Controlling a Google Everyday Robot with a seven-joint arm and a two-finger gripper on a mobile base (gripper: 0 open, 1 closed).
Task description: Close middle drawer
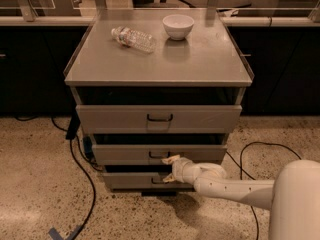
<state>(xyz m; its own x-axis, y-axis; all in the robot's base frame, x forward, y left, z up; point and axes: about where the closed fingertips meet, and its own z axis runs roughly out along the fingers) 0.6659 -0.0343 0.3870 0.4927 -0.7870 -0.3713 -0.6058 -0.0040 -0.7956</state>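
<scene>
At the foot of the grey cabinet [150,59], gripper [170,168] set low against the middle drawer [120,154], just right of its handle [159,155], fingers spread apart and holding nothing; drawer second of three, pulled partly out. Best closed by pushing straight and level into the front panel near centre, clear of the bottom drawer [130,180], easing off once flush
</scene>
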